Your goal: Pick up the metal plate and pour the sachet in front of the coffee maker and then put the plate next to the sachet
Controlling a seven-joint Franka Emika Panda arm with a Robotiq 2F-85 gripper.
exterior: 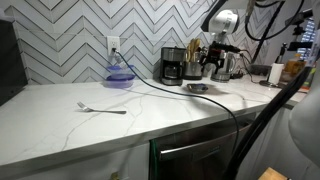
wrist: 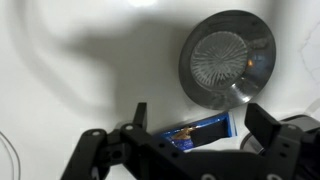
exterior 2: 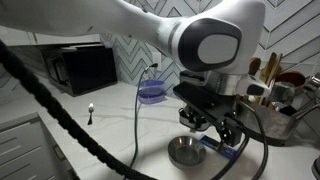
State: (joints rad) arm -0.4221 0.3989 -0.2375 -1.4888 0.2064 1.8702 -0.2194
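Note:
The metal plate point(wrist: 228, 58) lies flat and empty on the white counter; it shows in both exterior views point(exterior: 197, 88) point(exterior 2: 185, 152). The sachet point(wrist: 205, 130), a small blue packet, lies on the counter right beside the plate, partly hidden by my gripper body, and shows in an exterior view point(exterior 2: 224, 150). My gripper point(wrist: 200, 120) is open and empty, hovering just above the sachet with a finger on either side of it point(exterior 2: 218, 135) point(exterior: 213, 62). The black coffee maker point(exterior: 172, 65) stands at the back wall behind the plate.
A blue-purple bowl point(exterior: 120, 75) point(exterior 2: 152, 92) stands near the wall. A fork point(exterior: 102, 108) point(exterior 2: 90, 113) lies on the counter. A container of utensils point(exterior 2: 272, 80) and a black microwave point(exterior 2: 85, 68) stand at the back. A black cable point(exterior 2: 137, 120) crosses the counter.

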